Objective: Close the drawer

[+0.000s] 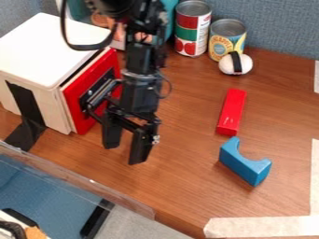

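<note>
Drawer: red front (105, 73) set in the right-hand side of the white-topped box, standing almost against it; a thin pale strip and a dark line run between the front and the box top. Whether it is fully home, I cannot tell.
Handle: black (93, 95), on the middle of the red front, beside the arm; whether the two touch is hard to tell.
Box: pale wood with a white top (46, 49), at the left of the counter (187, 172).
Black tape: a strip (24, 105) down the near side of the box and onto the counter.
Arm: black (138, 93), coming down from the top edge, just in front of the drawer.
Gripper: black (126, 148), pointing down over the counter, to the right of the red front's lower part.
Fingers: apart, with bare wood grain seen between them.
Red block: long and narrow (232, 112), lying right of the arm.
Blue block: with a curved notch (245, 163), near the red block's lower end.
Cans: a red and green one (192, 29) and a yellow and blue one (225, 39), upright side by side at the back.
White toy: rounded, with a black band (236, 63), just in front of the yellow and blue can.
</note>
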